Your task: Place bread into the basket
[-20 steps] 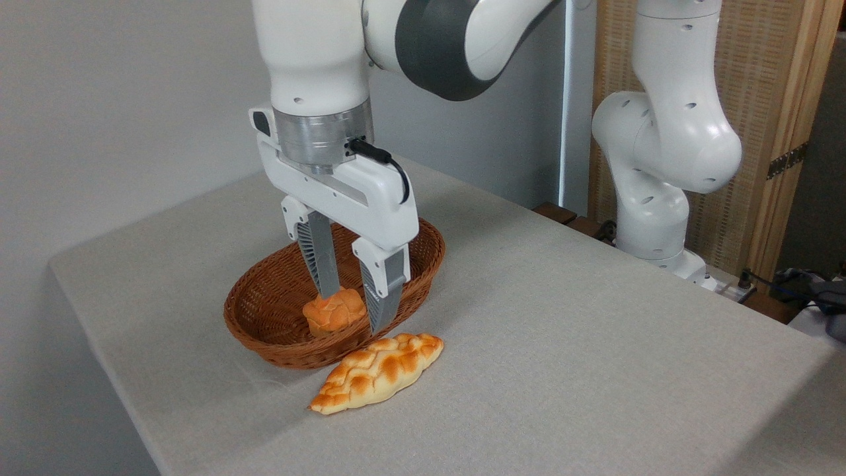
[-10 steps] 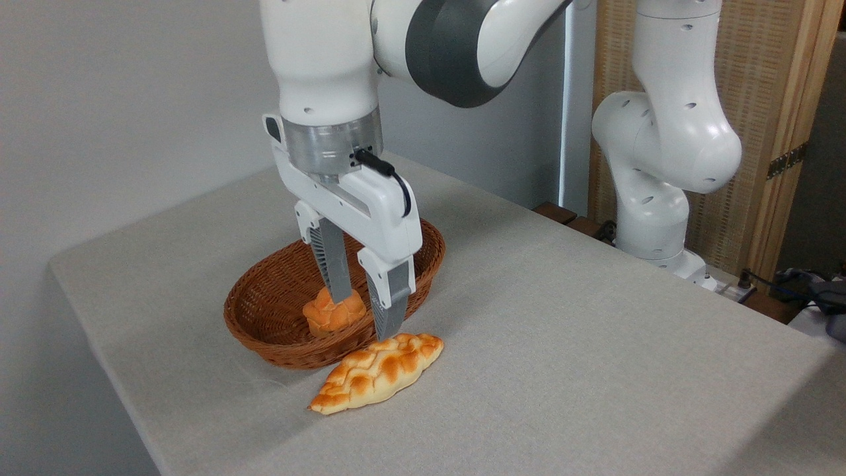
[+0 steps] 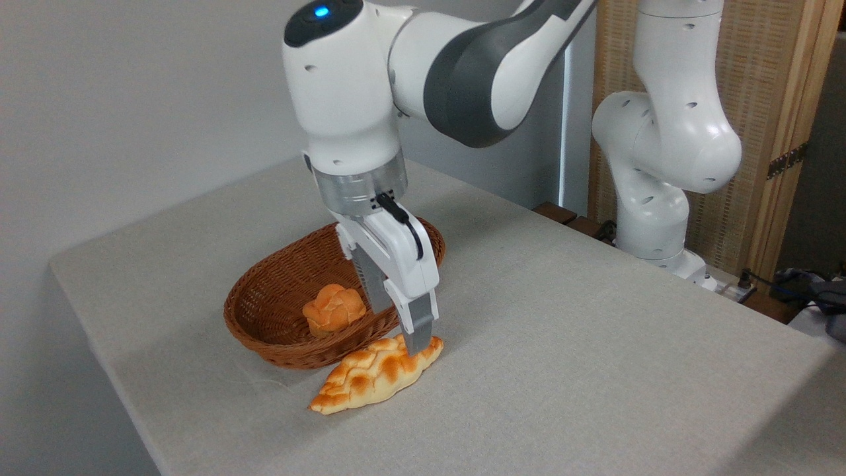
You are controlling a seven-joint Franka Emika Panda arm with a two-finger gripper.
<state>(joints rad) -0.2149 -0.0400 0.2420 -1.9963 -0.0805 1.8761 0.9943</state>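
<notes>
You're sitting halfway: bun (image 3: pixel 334 307) is lying in the basket (image 3: pixel 264 337), loaf (image 3: pixel 373 375) is waiting on the counter (image 3: pixel 562 344), fingers (image 3: pixel 418 344) hanging empty above its right end, fully open.

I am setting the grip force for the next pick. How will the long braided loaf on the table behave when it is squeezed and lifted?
The long golden-brown braided loaf looks glossy, so it may slip between the jaws. Its tapered, pointed ends suggest that a grip near one end, where the gripper now stands, could let it tilt. It lies flat on the grey table, so it seems unlikely to roll.
</notes>
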